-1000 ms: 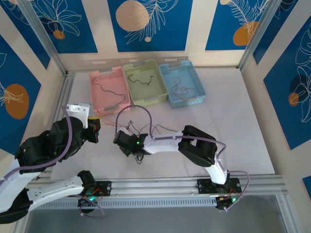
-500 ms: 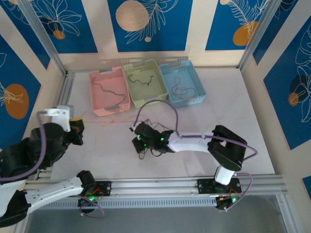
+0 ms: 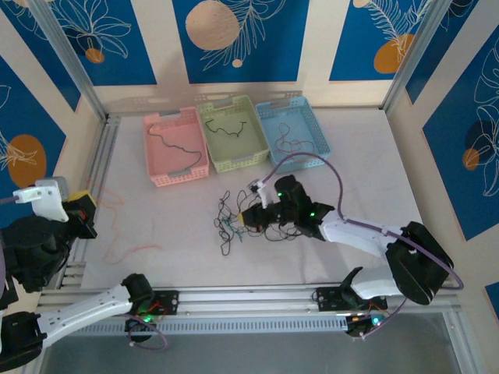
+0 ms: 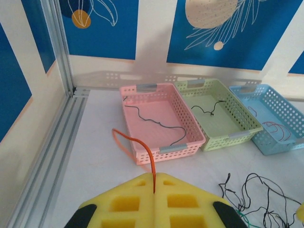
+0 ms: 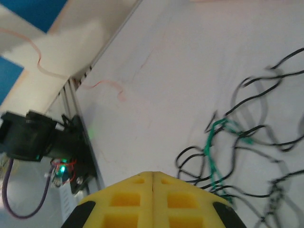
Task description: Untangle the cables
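Top external view: the surface (image 3: pixel 374 179) carries three baskets along its far side, the pink basket (image 3: pixel 181 177), the green basket (image 3: pixel 242 162) and the blue basket (image 3: pixel 300 166), each with a loose strand inside. Nearer the arms, the remaining cables (image 3: pixel 234 222) lie in a knotted black heap. Just beside it is the right tool (image 3: pixel 251 215), pads pressed together; I cannot tell whether a strand sits between them. The left tool (image 4: pixel 154 183), also pressed together, pinches the orange cable (image 4: pixel 151 161), which trails limp across the surface, apart from the heap. A green cable (image 5: pixel 211 147) threads through the black loops. These strands look feather-light, floppy and quick to snag, so they are probably best taken at a free end or outer loop and drawn slowly.
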Motion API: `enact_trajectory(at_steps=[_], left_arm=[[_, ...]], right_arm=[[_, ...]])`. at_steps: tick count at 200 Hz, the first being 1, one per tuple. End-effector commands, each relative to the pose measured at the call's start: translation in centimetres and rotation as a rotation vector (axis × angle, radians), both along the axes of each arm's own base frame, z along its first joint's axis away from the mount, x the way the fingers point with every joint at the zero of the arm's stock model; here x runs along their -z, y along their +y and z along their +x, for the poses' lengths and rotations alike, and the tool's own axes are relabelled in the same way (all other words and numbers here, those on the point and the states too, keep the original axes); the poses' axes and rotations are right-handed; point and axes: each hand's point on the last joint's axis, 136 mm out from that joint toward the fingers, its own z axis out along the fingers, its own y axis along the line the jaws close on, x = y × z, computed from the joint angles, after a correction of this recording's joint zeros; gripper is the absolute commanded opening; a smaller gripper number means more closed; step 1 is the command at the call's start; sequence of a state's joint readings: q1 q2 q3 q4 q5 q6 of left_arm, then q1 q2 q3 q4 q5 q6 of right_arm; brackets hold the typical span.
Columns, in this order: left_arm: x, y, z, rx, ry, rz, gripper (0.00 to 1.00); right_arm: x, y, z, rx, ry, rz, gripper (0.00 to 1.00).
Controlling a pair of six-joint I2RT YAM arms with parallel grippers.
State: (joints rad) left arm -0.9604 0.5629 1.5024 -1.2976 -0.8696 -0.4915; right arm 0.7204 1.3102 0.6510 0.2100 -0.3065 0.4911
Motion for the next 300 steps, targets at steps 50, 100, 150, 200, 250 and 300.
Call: enact_trajectory(at_steps=[50, 100, 150, 200, 250, 300], left_arm=[[-0.3, -7.8, 1.5, 0.258, 0.044, 0.008, 0.00], [-3.7, -16.5, 4.3, 0.466, 0.039, 0.037, 0.00], [-6.3, -23.1, 5.7, 0.636, 0.047, 0.033, 0.00], [-4.4, -27.3, 4.6, 0.812, 0.150, -0.010, 0.00], [-3.1, -28.3, 3.9, 0.868, 0.202, -0.002, 0.00], [-3.2, -28.5, 3.5, 0.895, 0.202, -0.016, 0.00]], right_arm=[[0.3, 0.2, -0.4, -0.021, 0.066, 0.011, 0.07], [-2.4, -3.0, -0.3, 0.057, -0.017, 0.050, 0.26], [-8.1, -7.5, -0.9, 0.148, -0.169, 0.099, 0.53], [-16.3, -8.1, -3.2, 0.082, -0.308, 0.213, 0.66], [-18.9, -5.5, -5.3, -0.093, -0.326, 0.266, 0.67], [-18.5, -2.0, -6.4, -0.220, -0.373, 0.235, 0.68]])
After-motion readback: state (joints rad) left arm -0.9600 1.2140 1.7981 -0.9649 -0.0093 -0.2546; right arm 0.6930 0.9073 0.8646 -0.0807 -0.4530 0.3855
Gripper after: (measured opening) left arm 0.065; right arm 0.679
